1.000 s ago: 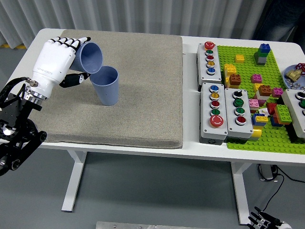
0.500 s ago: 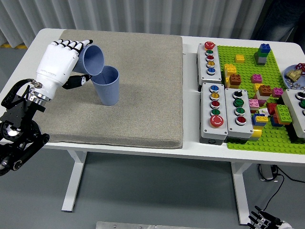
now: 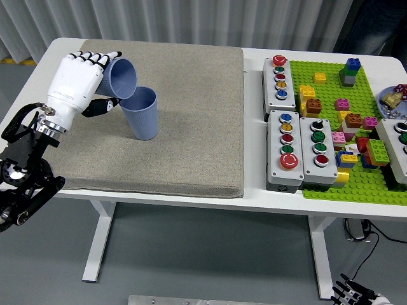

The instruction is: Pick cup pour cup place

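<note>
Two blue cups meet: our left hand [image 3: 75, 86] has its fingers [image 3: 95, 60] wrapped round the tilted cup [image 3: 121, 77], mouth over the standing cup [image 3: 141, 113] for pouring.

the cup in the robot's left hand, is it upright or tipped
Tipped. The held cup lies on its side in the left hand, mouth facing right and down over the upright cup standing on the mat.
</note>
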